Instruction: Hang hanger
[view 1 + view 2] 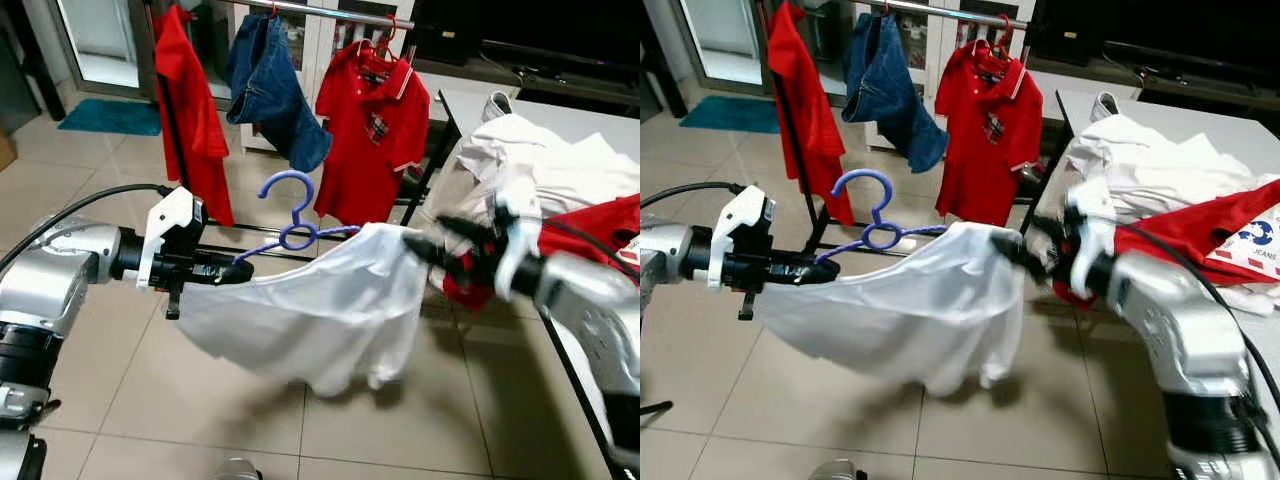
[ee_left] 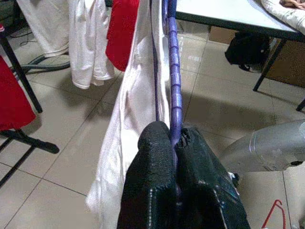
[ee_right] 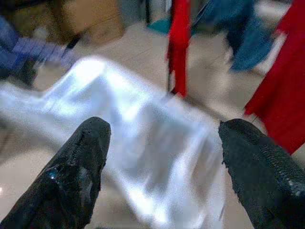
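Observation:
A purple hanger [image 1: 292, 229] carries a white shirt [image 1: 310, 305] that droops toward the floor. My left gripper [image 1: 225, 271] is shut on the hanger's left arm; in the left wrist view its fingers [image 2: 157, 167] clamp the purple bar [image 2: 173, 71]. My right gripper [image 1: 432, 238] stands open just right of the shirt's shoulder, with wide-spread fingers [image 3: 81, 162] and the white cloth [image 3: 143, 143] ahead of them, not gripped. Behind, a clothes rail [image 1: 320, 10] holds a red polo [image 1: 372, 130] and blue jeans [image 1: 272, 85].
A red garment [image 1: 190, 100] hangs at the rack's left end. A table [image 1: 600, 125] on the right bears a heap of white and red clothes [image 1: 545, 165]. The rack's black base bar [image 1: 230, 250] runs along the tiled floor behind the shirt. A teal mat [image 1: 110, 117] lies far left.

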